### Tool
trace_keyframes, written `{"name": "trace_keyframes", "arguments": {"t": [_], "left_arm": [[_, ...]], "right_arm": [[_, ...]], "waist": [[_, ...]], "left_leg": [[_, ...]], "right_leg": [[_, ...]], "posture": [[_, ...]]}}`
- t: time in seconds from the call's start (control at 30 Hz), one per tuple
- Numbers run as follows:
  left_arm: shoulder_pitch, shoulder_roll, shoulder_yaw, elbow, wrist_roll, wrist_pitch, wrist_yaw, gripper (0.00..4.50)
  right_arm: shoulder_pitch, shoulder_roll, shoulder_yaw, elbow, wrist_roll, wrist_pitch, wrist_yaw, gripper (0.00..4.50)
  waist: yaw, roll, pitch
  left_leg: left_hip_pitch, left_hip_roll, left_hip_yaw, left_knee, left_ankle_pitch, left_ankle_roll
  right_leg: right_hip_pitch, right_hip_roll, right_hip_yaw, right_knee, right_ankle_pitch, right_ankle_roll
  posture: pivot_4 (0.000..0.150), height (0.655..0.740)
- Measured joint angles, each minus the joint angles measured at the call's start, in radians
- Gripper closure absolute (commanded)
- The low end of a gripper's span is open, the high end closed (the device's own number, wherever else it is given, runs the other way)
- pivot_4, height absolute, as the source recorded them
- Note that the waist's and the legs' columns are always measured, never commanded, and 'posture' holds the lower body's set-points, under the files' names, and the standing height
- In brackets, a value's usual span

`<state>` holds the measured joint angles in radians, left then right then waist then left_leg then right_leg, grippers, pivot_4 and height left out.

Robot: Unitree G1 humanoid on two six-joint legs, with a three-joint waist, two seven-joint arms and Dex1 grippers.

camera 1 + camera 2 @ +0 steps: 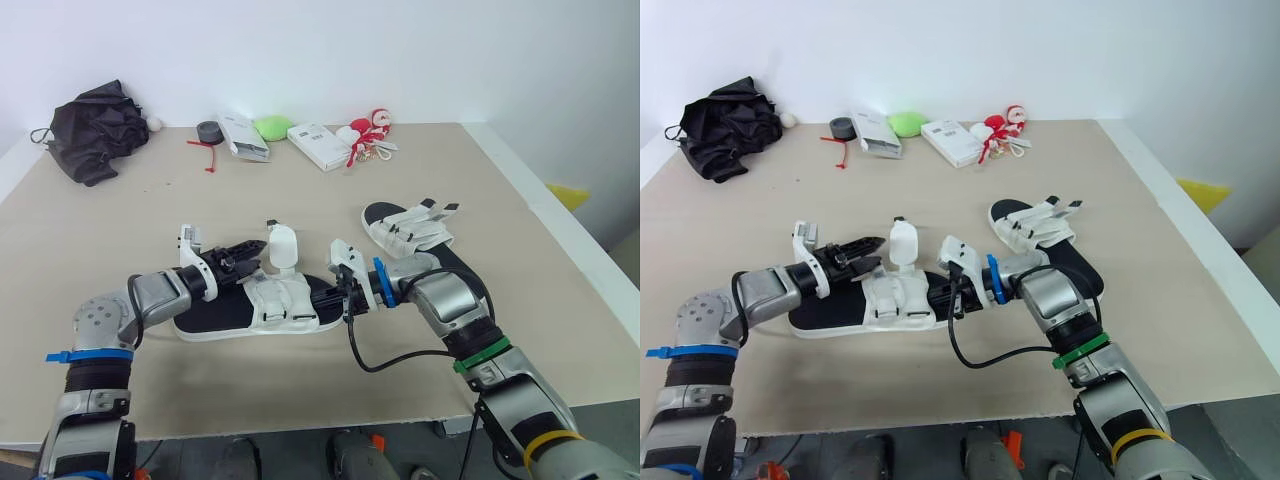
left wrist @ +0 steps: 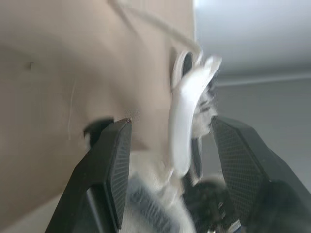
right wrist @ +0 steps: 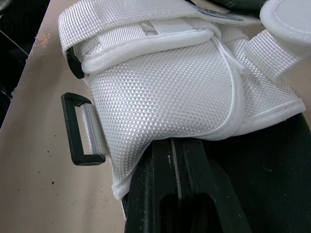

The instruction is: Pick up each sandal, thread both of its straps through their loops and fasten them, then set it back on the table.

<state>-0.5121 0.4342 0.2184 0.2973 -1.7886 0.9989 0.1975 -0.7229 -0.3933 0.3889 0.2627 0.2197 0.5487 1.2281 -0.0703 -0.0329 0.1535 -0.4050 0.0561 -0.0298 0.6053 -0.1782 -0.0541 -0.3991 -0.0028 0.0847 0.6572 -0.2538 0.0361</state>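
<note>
The near sandal [image 1: 225, 318], black sole with white mesh straps, lies at the table's front middle. One of its white strap flaps [image 1: 282, 247] stands upright. My left gripper [image 1: 250, 263] is open beside that flap; in the left wrist view the strap flap [image 2: 187, 97] stands between the spread fingers [image 2: 114, 160]. My right gripper [image 1: 340, 297] is shut on the near sandal's right end; the right wrist view has the shut fingers [image 3: 180, 184] under the white mesh upper [image 3: 160, 87], beside a black loop [image 3: 80, 128]. The second sandal [image 1: 420, 240] lies behind and to the right.
Along the table's far edge lie a black bag [image 1: 95, 130], a tape roll [image 1: 209, 131], two white boxes [image 1: 243, 137] [image 1: 318, 146], a green object [image 1: 272, 127] and a red-and-white toy [image 1: 368, 130]. A black cable [image 1: 385, 362] loops under my right wrist.
</note>
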Motion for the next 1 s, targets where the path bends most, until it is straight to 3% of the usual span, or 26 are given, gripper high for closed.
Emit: {"name": "trace_keyframes", "arguments": {"t": [0.53,0.77,0.93,0.97,1.0], "left_arm": [[-0.257,-0.118,0.061,0.208,0.105,-0.042,0.12,1.82],[-0.324,-0.154,0.098,0.314,0.213,-0.056,0.101,1.82],[-0.377,-0.185,0.122,0.423,0.37,-0.086,0.054,1.82],[-0.378,-0.185,0.125,0.427,0.377,-0.086,0.051,2.21],[-0.38,-0.185,0.129,0.432,0.383,-0.087,0.047,2.21]], "right_arm": [[0.01,0.003,-0.007,-0.012,0.001,0.002,-0.008,4.5],[0.018,0.001,-0.012,-0.024,0.001,0.01,-0.011,4.5],[0.02,0.005,-0.016,-0.026,0.002,0.015,-0.014,4.5],[0.02,0.005,-0.016,-0.027,0.002,0.016,-0.014,4.5],[0.021,0.005,-0.016,-0.027,0.002,0.016,-0.014,4.5]], "waist": [[-0.002,-0.001,0.0],[-0.002,-0.001,0.0],[-0.003,-0.001,0.0],[-0.003,-0.001,0.0],[-0.003,-0.001,0.0]], "left_leg": [[0.0,-0.001,-0.002,-0.001,0.001,-0.002],[-0.001,-0.002,-0.002,-0.001,0.001,-0.002],[-0.001,-0.002,-0.002,-0.001,0.001,-0.002],[-0.001,-0.002,-0.002,-0.002,0.001,-0.002],[-0.001,-0.002,-0.002,-0.002,0.001,-0.002]], "right_leg": [[0.0,0.0,0.0,0.0,0.0,0.001],[0.0,0.0,0.0,0.0,0.0,0.002],[0.0,0.0,0.0,0.0,0.0,0.002],[-0.001,0.0,0.0,0.0,0.0,0.002],[-0.001,0.0,0.0,0.0,0.0,0.002]], "posture": [[0.15,0.738],[0.15,0.738],[0.15,0.738],[0.15,0.738],[0.15,0.738]]}}
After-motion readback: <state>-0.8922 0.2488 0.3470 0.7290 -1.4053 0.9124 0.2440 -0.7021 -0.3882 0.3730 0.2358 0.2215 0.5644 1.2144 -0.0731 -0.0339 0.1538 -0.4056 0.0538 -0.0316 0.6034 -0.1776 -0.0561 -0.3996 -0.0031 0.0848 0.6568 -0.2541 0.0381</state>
